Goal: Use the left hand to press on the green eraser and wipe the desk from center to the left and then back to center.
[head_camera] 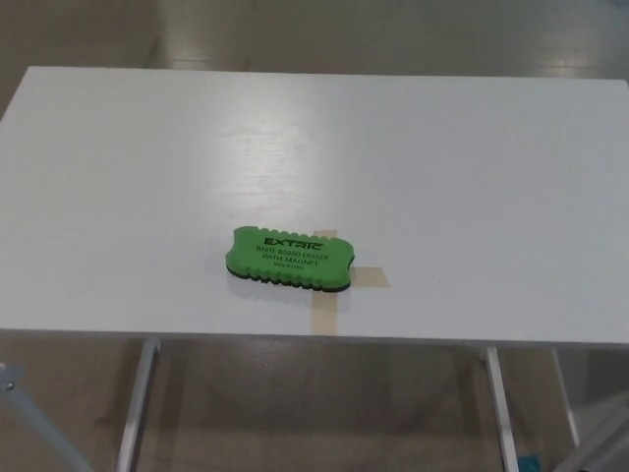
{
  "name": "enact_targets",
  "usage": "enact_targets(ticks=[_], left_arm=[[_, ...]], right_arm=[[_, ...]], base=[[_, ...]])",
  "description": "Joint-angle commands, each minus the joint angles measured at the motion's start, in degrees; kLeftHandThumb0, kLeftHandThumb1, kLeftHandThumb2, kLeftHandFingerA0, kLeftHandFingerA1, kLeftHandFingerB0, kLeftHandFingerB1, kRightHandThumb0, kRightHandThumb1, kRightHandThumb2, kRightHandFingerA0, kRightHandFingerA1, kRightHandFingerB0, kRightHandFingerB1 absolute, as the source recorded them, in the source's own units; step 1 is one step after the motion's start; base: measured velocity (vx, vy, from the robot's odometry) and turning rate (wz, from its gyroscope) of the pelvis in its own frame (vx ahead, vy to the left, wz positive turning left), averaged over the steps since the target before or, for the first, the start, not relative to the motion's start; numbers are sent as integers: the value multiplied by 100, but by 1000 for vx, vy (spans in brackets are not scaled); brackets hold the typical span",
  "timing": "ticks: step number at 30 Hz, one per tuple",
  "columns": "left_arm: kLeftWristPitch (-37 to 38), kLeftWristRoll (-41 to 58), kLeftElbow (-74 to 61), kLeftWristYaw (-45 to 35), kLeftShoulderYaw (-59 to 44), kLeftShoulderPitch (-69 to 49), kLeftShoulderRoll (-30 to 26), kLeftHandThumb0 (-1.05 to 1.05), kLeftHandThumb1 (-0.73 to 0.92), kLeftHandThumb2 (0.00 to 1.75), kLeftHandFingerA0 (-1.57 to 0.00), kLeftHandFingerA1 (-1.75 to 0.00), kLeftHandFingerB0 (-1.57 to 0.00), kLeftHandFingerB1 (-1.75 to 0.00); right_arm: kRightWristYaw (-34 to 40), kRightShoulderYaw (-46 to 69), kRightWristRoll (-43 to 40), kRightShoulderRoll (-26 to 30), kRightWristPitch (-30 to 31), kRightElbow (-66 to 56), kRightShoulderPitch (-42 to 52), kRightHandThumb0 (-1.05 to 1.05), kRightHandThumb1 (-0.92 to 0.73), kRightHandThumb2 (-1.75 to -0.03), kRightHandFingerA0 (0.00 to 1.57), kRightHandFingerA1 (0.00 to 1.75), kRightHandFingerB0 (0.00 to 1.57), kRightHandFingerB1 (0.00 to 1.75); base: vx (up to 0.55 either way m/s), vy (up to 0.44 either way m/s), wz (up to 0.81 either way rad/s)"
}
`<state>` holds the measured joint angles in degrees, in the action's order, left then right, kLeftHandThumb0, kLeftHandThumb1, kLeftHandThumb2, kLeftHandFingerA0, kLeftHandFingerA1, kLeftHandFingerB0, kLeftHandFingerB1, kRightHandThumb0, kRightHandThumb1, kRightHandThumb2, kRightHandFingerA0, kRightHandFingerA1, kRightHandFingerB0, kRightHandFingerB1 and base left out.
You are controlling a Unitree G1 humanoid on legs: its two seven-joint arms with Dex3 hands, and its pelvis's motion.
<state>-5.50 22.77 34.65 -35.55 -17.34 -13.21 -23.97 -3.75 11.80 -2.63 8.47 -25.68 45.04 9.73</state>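
Observation:
A green eraser (292, 259) with black lettering lies flat on the white desk (147, 177), near the front edge and a little left of the middle. It rests over a cross of tan tape (344, 285). Nothing touches it. Neither of my hands shows in the head view.
The desk's front edge (314, 339) runs across the lower part of the picture, with metal legs (138, 393) and the floor below it. A small blue object (531, 460) shows at the bottom right under the desk.

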Motion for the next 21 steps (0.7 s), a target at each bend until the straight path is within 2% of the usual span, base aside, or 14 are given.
enact_targets(ticks=[1,13,14,21], left_arm=[[1013,-955,1416,2025,-5,442,226,-30,72,62,-93,-49,-63,-38],[1260,-816,1561,1928,-133,612,250,-29,72,62,-89,-50,-60,-37],[1265,-785,1574,1883,-157,630,254,-28,71,62,-87,-49,-58,-37],[1237,-519,1482,1470,-302,656,345,-27,65,60,-86,-49,-60,-38]], right_arm=[[23,-67,158,191,-165,458,-16,-50,-63,-91,57,57,33,47],[108,-114,169,208,-130,557,-33,-50,-63,-91,57,57,33,48],[122,-118,173,208,-133,547,-36,-45,-74,-64,65,42,41,34],[140,-111,147,190,-153,589,-97,-45,-74,-64,66,42,44,34]], base=[[0,0,0],[0,0,0],[0,0,0],[0,0,0]])
